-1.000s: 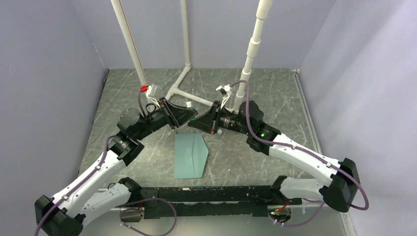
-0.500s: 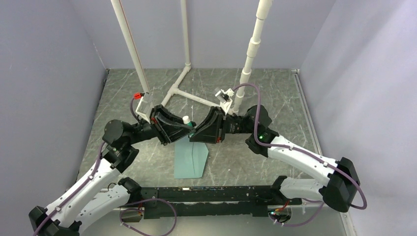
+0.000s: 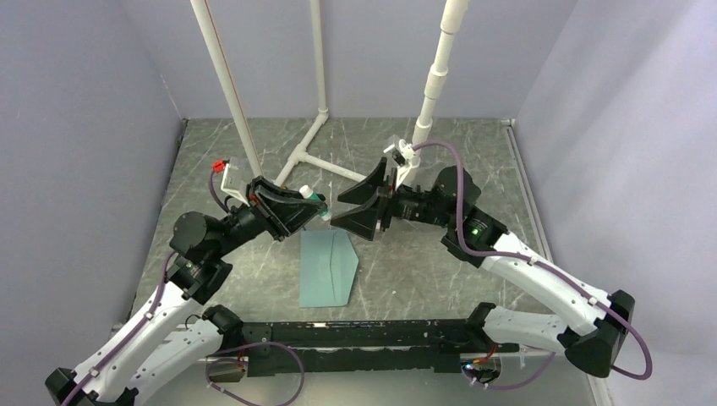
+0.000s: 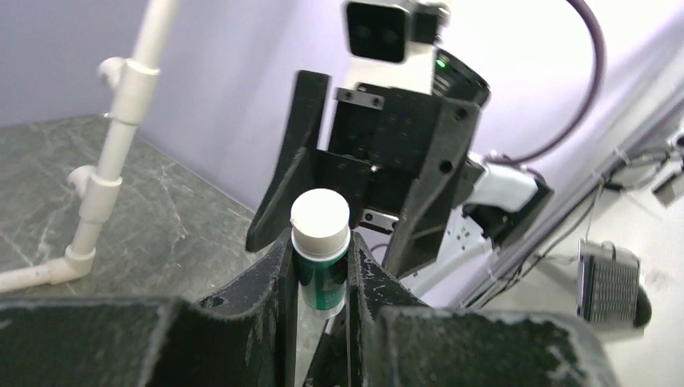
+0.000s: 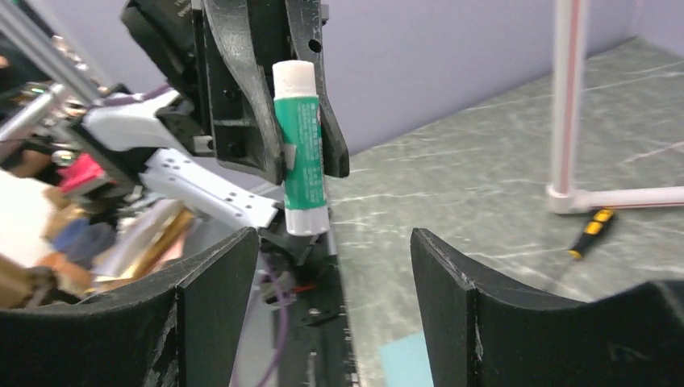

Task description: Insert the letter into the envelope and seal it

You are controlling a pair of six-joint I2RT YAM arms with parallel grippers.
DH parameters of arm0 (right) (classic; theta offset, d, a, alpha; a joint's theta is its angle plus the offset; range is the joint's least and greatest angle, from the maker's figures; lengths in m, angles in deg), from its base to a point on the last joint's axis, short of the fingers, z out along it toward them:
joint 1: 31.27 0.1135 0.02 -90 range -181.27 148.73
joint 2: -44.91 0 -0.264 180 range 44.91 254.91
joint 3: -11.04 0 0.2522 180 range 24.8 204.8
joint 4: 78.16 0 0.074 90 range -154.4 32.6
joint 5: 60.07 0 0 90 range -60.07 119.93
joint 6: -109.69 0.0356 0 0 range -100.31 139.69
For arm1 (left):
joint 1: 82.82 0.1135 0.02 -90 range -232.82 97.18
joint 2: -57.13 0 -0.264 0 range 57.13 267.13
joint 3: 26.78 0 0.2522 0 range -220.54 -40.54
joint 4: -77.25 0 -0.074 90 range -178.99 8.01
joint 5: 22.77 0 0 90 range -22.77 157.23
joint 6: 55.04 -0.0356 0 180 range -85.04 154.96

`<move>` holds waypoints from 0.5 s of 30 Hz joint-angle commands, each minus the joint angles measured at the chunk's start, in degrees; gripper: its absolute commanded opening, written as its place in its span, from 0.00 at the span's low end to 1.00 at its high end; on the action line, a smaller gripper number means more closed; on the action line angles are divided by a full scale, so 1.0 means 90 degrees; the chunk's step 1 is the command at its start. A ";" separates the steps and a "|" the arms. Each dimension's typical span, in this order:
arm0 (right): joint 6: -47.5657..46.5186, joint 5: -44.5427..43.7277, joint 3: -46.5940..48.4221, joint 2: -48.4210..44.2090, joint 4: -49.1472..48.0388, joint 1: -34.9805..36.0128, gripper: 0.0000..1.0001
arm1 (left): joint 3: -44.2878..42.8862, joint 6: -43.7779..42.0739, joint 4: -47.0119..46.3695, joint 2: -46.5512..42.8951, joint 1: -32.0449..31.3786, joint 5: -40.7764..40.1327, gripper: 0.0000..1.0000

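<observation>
The pale teal envelope [image 3: 325, 272] lies flat on the table between the arms, its triangular flap pointing right; one corner shows in the right wrist view [image 5: 403, 359]. My left gripper [image 3: 314, 206] hovers above the envelope's far end, shut on a green glue stick [image 3: 314, 197] with white ends, held upright between its fingers [image 4: 321, 260]. My right gripper [image 3: 336, 211] faces it from the right, open and empty, a short gap away. The glue stick [image 5: 300, 145] stands just beyond the right gripper [image 5: 335, 242]. The letter is out of view.
A white PVC pipe frame [image 3: 314, 142] stands on the grey marbled table [image 3: 473, 161] behind the grippers. A small yellow and black screwdriver [image 5: 591, 230] lies by the pipe's foot. Purple walls close in the left, back and right. A black rail [image 3: 355, 334] runs along the near edge.
My right gripper has opened and risen a little. My left gripper has swung slightly left and up, keeping the stick.
</observation>
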 commanded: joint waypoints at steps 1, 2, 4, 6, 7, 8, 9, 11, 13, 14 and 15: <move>-0.1266 -0.0926 -0.0258 -0.0268 0.0254 0.0024 0.73 | 0.0264 0.1065 -0.0399 -0.0003 0.0029 -0.1044 0.03; -0.1321 -0.0941 -0.0293 -0.0299 0.0172 0.0025 0.73 | 0.0269 0.1175 -0.0416 0.0020 0.0031 -0.1085 0.03; -0.1372 -0.1030 -0.0333 -0.0369 0.0032 0.0033 0.72 | 0.0223 0.1322 -0.0305 0.0061 0.0030 -0.1180 0.02; -0.1321 -0.1131 -0.0413 -0.0433 -0.0183 0.0043 0.71 | 0.0181 0.1394 -0.0230 0.0087 0.0029 -0.1199 0.02; -0.1282 -0.1176 -0.0430 -0.0435 -0.0257 0.0049 0.69 | 0.0168 0.1432 -0.0193 0.0096 0.0030 -0.1216 0.02; -0.1245 -0.1245 -0.0409 -0.0412 -0.0268 0.0058 0.68 | 0.0167 0.1480 -0.0177 0.0106 0.0030 -0.1241 0.02; -0.1201 -0.1305 -0.0360 -0.0363 -0.0224 0.0068 0.66 | 0.0163 0.1538 -0.0155 0.0112 0.0030 -0.1271 0.02; -0.1118 -0.1405 -0.0245 -0.0247 -0.0141 0.0096 0.63 | 0.0149 0.1592 -0.0088 0.0124 0.0024 -0.1297 0.02; -0.0959 -0.1436 -0.0130 -0.0111 -0.0096 0.0127 0.60 | 0.0131 0.1603 -0.0068 0.0145 0.0023 -0.1267 0.02; -0.0864 -0.1395 -0.0081 -0.0046 -0.0094 0.0132 0.59 | 0.0129 0.1604 -0.0068 0.0152 0.0027 -0.1247 0.02; -0.0765 -0.1312 -0.0062 0.0004 -0.0159 0.0141 0.58 | 0.0128 0.1604 -0.0075 0.0160 0.0029 -0.1222 0.02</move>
